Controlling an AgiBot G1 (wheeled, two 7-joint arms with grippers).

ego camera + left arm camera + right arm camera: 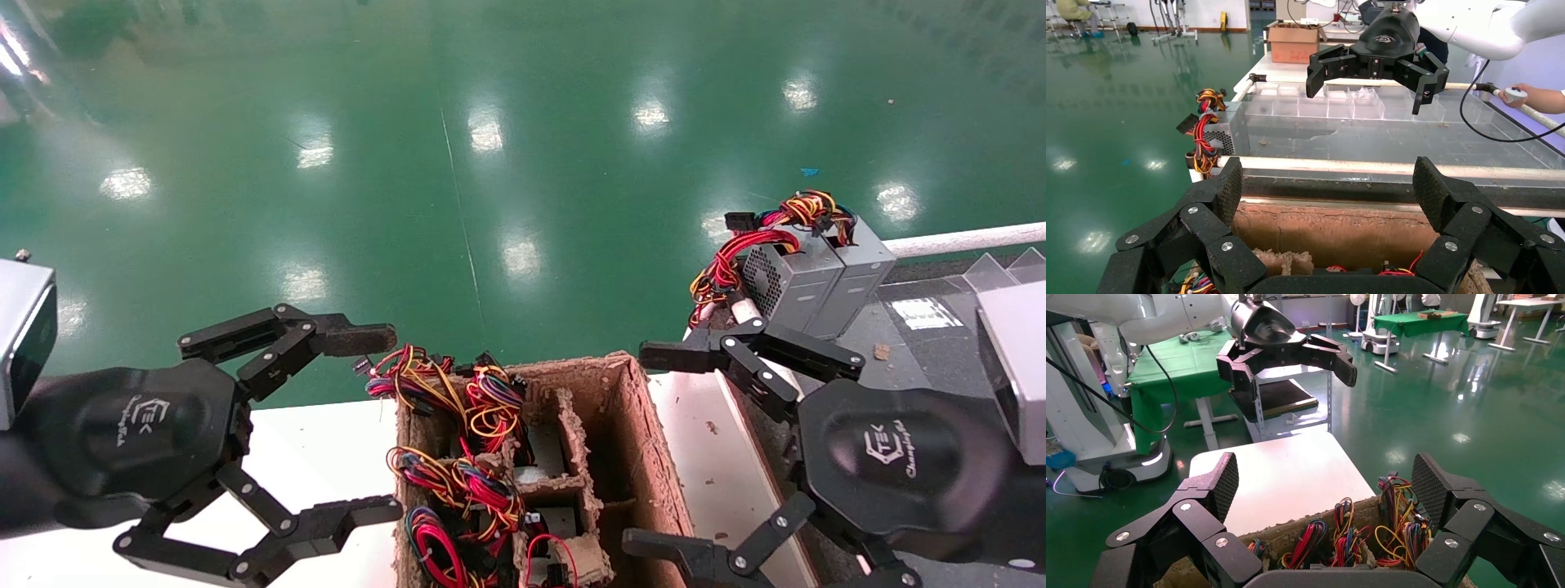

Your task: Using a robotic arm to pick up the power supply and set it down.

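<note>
Both end effectors are spread wide and empty: the left end effector [372,420] hangs just left of the cardboard box [645,433], the right end effector [654,445] just right of it. The power supply [858,273] is beyond the right one, on the desk's [923,343] far corner: small grey metal box, wire bundle [809,208] of red, yellow, orange and black on top, touching a grille-faced twin [788,282].
</note>
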